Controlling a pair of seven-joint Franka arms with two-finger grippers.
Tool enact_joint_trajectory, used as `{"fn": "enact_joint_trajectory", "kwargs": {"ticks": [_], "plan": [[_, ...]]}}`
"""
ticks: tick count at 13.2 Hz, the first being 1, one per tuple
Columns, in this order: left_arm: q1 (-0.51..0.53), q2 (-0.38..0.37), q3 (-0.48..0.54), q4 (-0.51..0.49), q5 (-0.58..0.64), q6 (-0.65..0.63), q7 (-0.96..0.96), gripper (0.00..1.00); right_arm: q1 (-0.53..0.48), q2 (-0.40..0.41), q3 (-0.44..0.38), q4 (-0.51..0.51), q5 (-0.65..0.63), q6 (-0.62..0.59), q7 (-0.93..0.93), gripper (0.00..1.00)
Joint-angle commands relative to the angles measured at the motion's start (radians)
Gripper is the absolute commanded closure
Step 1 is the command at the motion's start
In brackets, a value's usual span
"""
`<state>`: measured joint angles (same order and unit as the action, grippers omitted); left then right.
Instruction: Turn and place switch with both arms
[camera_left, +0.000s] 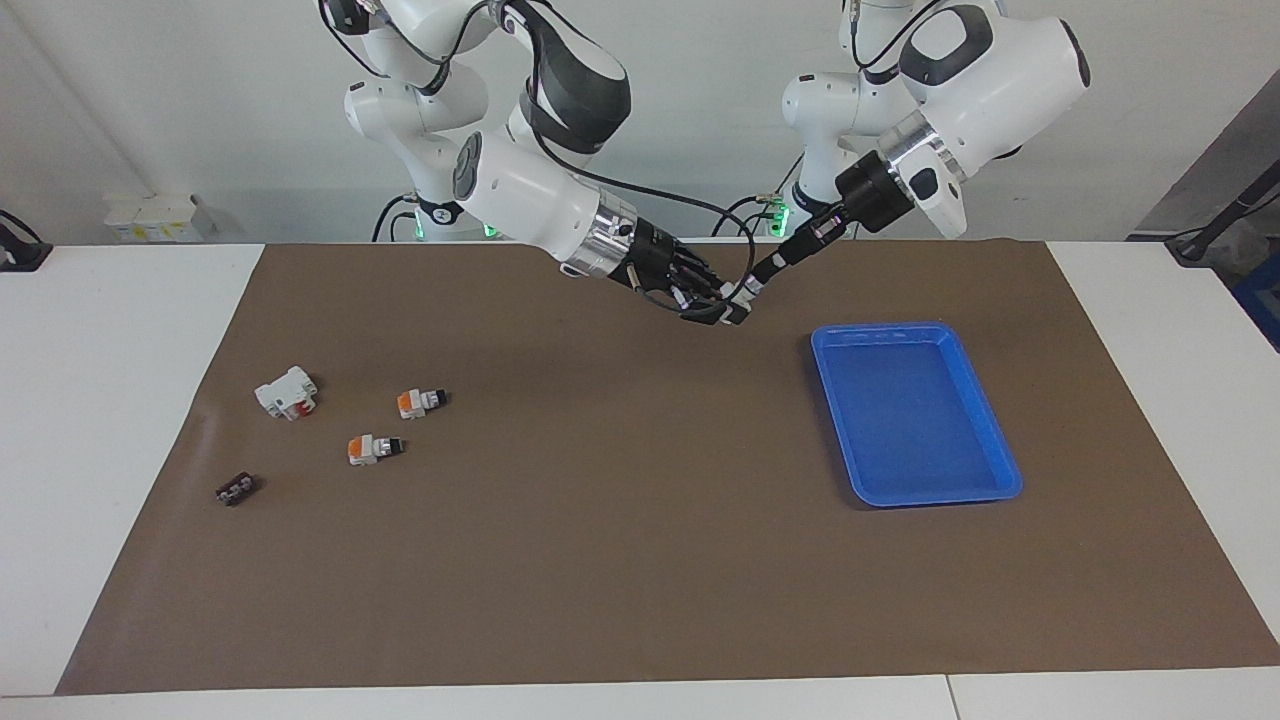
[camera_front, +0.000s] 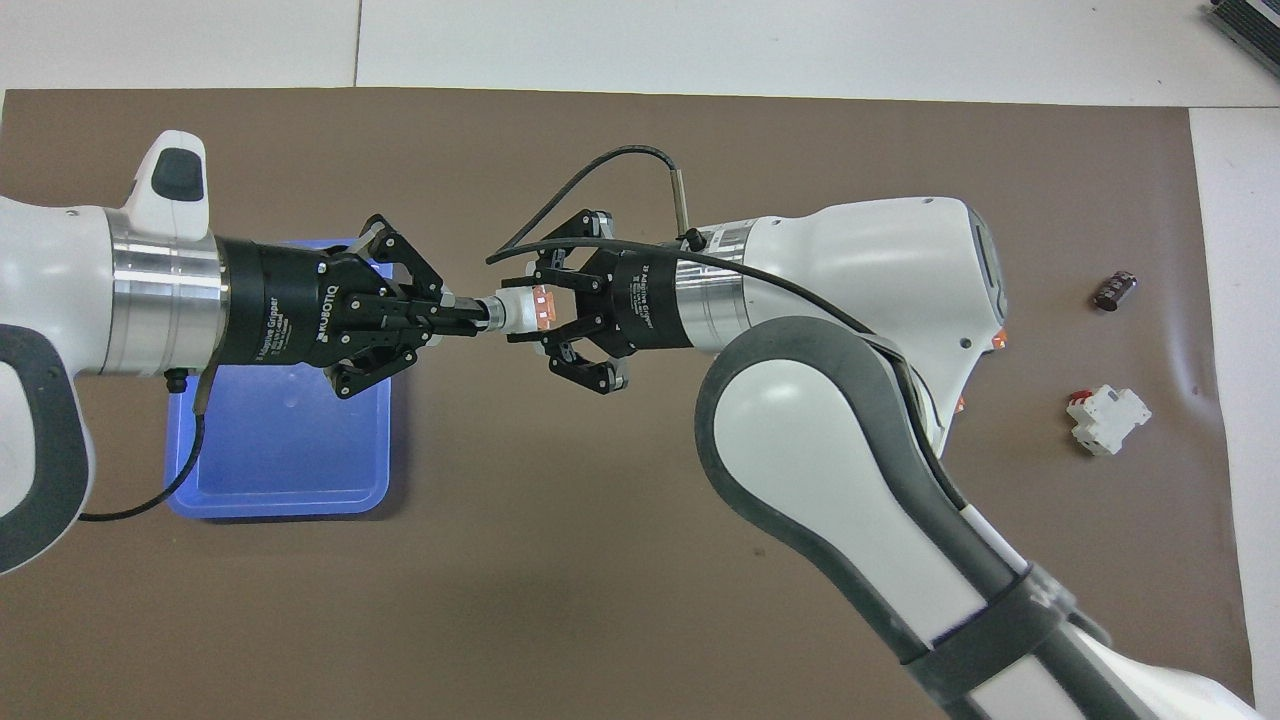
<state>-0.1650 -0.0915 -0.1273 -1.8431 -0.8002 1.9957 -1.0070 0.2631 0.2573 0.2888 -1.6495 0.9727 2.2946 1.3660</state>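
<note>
I hold the switch (camera_front: 520, 310) up in the air between my two end effectors, near the middle of the overhead frame and in the upper middle of the facing frame, above the brown mat (camera_left: 620, 540). Its orange end points into my right end effector (camera_front: 545, 315), whose fingers are clamped on the white and orange body. Its dark knob tip points the other way, into my left end effector (camera_front: 470, 313), whose fingers are pressed together on that tip. In the facing view the two end effectors meet tip to tip over the mat, up off the desk (camera_left: 120, 420).

My left arm (camera_front: 60, 300) comes in from the left edge of the overhead frame and my right arm (camera_front: 880, 300) from its lower right.

A blue tray (camera_left: 1000, 470) lies on the mat at the right of the facing frame, below the meeting point; in the overhead frame my left end effector covers part of it.

At the left of the facing frame two more switches lie on the mat: the upper switch (camera_left: 419, 402) and the lower switch (camera_left: 372, 448). Just to their left sits a white block (camera_left: 286, 392) with a red part, and lower left of that a small black piece (camera_left: 235, 489).
</note>
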Motion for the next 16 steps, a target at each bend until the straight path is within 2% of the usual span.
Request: {"fn": "enact_joint_trajectory", "kwargs": {"ticks": [1, 4, 12, 13, 14, 16], "plan": [[-0.025, -0.047, -0.043, -0.022, -0.036, 0.015, -0.183, 1.0, 0.01, 0.037, 0.009, 0.014, 0.018, 0.062, 0.008, 1.0], [-0.034, -0.042, -0.057, -0.022, -0.039, 0.078, -0.433, 1.0, 0.008, 0.037, 0.009, 0.014, 0.018, 0.062, 0.013, 1.0], [-0.042, -0.044, -0.057, -0.025, -0.039, 0.078, -0.433, 1.0, 0.005, 0.037, 0.009, 0.013, 0.018, 0.062, 0.022, 1.0], [-0.041, -0.044, -0.057, -0.027, -0.039, 0.077, -0.433, 1.0, 0.007, 0.036, 0.007, 0.014, 0.015, 0.062, 0.019, 0.59], [-0.039, -0.044, -0.057, -0.027, -0.039, 0.075, -0.432, 1.0, 0.007, 0.022, 0.006, 0.013, 0.003, 0.063, 0.013, 0.01], [-0.034, -0.044, -0.055, -0.027, -0.037, 0.077, -0.406, 1.0, -0.002, -0.003, 0.001, 0.011, 0.0, 0.051, 0.012, 0.0]]}}
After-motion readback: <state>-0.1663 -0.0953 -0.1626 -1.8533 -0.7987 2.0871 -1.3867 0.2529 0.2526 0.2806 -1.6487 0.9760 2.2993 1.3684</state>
